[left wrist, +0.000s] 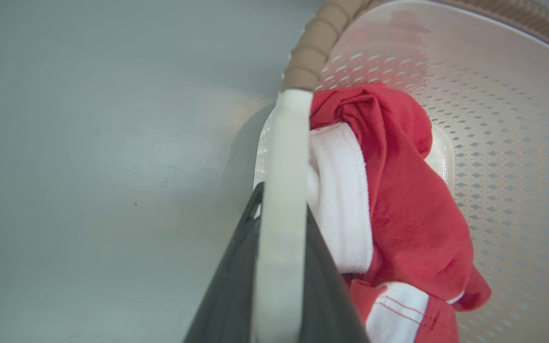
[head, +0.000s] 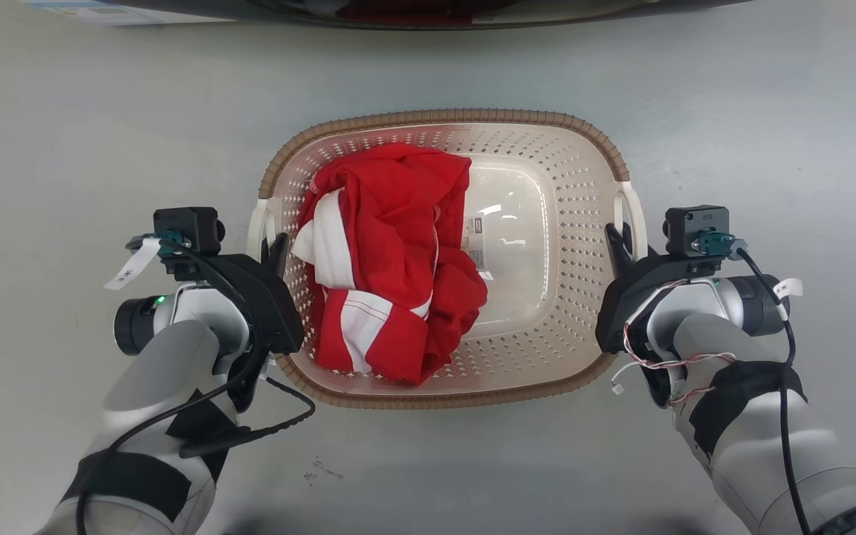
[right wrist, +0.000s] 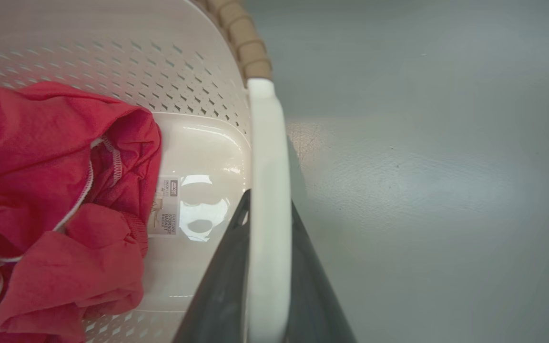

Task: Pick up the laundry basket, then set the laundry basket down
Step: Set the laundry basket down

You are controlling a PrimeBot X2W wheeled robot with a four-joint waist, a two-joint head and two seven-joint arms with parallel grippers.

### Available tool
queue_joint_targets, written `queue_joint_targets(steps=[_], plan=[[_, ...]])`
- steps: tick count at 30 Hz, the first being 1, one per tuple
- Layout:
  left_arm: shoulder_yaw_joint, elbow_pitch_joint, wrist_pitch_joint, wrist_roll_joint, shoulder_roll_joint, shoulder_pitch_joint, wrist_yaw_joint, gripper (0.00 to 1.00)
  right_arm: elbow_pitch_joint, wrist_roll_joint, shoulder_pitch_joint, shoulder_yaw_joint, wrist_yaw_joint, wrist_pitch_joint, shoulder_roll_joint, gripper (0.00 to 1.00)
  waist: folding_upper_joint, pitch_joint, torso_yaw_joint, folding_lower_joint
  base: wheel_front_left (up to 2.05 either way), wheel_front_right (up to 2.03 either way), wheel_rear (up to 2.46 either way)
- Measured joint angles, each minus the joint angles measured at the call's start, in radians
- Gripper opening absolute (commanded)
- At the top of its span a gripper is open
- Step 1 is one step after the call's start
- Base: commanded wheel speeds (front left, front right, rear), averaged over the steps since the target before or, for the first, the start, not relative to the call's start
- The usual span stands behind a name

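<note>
Basket (head: 443, 117): red-and-white cloth (head: 391, 245) inside.
Left jaws: clamped on left handle (head: 255, 230).
Right jaws: clamped on right handle (head: 640, 223).

The floor (head: 64, 111) is smooth and pale grey-green with a soft sheen. A few small dark scuff marks (head: 322, 468) lie on its near part. The laundry basket (head: 584, 193) is at its middle; whether its base touches the floor cannot be told. A dark curved thing (head: 435, 11) runs along the far side.

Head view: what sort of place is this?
Probably a laundry area, perhaps a test room: a laundry basket holds red-and-white clothing, and the floor is smooth painted grey, like a utility room or lab.
</note>
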Motion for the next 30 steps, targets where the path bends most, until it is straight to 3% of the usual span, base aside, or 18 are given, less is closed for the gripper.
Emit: queue_joint_targets(steps=[24,26,27,28,29,30], plan=[[-0.031,0.003,0.012,-0.005,0.005,-0.017,0.000,0.00,0.021,0.000,-0.019,0.003,0.002,-0.021,0.003,0.00,-0.0002,0.020,0.000,0.0000,0.00,0.00,0.00],[-0.035,0.002,0.016,-0.006,0.005,-0.017,0.000,0.03,0.025,0.000,-0.020,0.007,0.007,-0.021,0.003,0.38,-0.0002,0.020,0.001,-0.0001,0.00,0.00,0.00],[-0.036,0.001,0.018,-0.006,0.006,-0.017,0.000,0.33,0.027,0.000,-0.020,0.006,0.008,-0.020,0.002,0.55,-0.0001,0.019,0.001,0.0000,0.00,0.00,0.00],[-0.038,0.001,0.025,-0.008,0.008,-0.017,0.000,0.74,0.031,0.000,-0.020,0.006,0.009,-0.019,0.001,0.78,-0.0002,0.019,0.001,0.0000,0.00,0.00,0.00],[-0.039,0.001,0.027,-0.009,0.012,-0.017,0.000,1.00,0.035,0.000,-0.020,0.007,0.009,-0.019,-0.002,1.00,-0.0002,0.019,0.001,0.0000,0.00,0.00,0.00],[-0.039,0.001,0.028,-0.009,0.020,-0.017,0.001,1.00,0.037,0.000,-0.020,0.006,0.009,-0.019,-0.007,1.00,-0.0002,0.019,0.001,0.0000,0.00,0.00,0.00]])
